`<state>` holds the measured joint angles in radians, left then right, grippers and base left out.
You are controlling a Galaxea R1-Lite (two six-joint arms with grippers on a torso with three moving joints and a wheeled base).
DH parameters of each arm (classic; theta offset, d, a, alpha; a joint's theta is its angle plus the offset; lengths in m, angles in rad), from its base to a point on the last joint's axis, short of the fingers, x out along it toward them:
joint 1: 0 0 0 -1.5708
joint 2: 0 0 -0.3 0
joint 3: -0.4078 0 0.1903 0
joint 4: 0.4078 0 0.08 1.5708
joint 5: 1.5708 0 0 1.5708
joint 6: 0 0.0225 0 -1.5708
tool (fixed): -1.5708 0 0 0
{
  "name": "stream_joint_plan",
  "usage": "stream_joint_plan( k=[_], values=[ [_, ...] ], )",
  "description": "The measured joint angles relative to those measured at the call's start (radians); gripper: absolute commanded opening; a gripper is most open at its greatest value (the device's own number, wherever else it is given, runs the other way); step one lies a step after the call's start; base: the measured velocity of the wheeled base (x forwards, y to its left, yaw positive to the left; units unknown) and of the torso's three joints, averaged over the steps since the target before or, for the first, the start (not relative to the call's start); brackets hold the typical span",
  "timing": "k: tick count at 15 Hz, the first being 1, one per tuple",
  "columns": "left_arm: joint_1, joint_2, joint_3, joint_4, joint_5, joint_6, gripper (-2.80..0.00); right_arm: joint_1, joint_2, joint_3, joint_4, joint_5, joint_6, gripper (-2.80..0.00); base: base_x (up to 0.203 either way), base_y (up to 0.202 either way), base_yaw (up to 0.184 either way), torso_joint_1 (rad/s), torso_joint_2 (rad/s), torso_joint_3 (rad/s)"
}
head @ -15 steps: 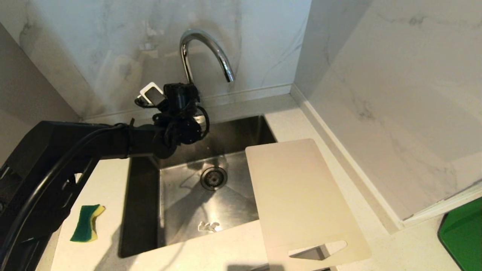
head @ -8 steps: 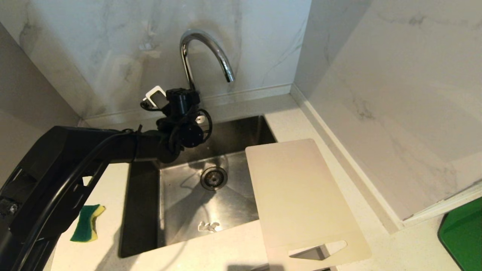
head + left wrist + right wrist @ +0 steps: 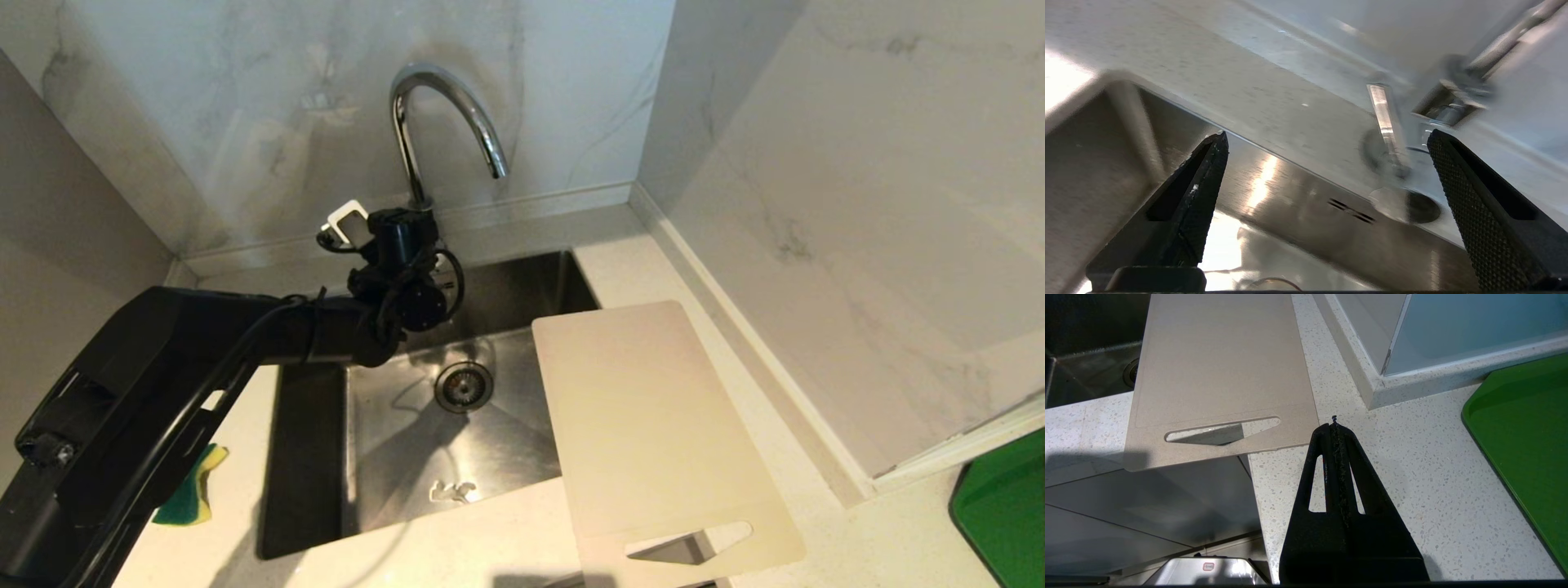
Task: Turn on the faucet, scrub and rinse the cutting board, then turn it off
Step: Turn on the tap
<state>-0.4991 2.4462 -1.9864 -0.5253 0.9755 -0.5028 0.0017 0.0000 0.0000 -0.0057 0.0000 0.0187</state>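
Hovering at the foot of the faucet (image 3: 445, 114) with the left jaws spread wide and empty, over the back edge of the sink (image 3: 310, 457). Thin lever (image 3: 1386, 122) framed between the fingertips (image 3: 1216, 151), much nearer one than the other, apparently untouched. No water running yet.

Main risks from here, as a judgement:
- Closing off-centre: lever pushed sideways by the nearer finger before the far one arrives, so slipping out or turning the wrong way.
- Pinching smooth, slim chrome: little to hold, easy to skate off mid-swing and leave the tap shut or only half open.
- Coming in too low: fingertips knocking the tabletop rim or the faucet's base instead of the lever.
- Opening too far: hard stream splashing off the steel.

Cutting board (image 3: 653, 416) well away from the left jaws, lying along the sink's right side and overhanging the tabletop's front edge at its slotted end, so liable to tip or slide if bumped. Right jaws pressed together, empty, held still well above the tabletop. Sponge (image 3: 188, 498) behind the left arm, partly hidden.
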Motion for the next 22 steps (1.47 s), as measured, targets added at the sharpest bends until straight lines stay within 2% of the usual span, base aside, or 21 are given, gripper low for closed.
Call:
stream_joint_plan(
  k=[19, 22],
  values=[
    [0.018, 0.046, -0.001, -0.011, -0.005, -0.006, 0.0, 0.0, 0.0, 0.0, 0.0, 0.0, 0.0, -2.8, 0.0, 0.0, 0.0, 0.0, 0.0, 0.0],
    [-0.009, 0.032, 0.0, -0.013, -0.039, -0.008, 0.0, 0.0, 0.0, 0.0, 0.0, 0.0, 0.0, -2.8, 0.0, 0.0, 0.0, 0.0, 0.0, 0.0]
  ],
)
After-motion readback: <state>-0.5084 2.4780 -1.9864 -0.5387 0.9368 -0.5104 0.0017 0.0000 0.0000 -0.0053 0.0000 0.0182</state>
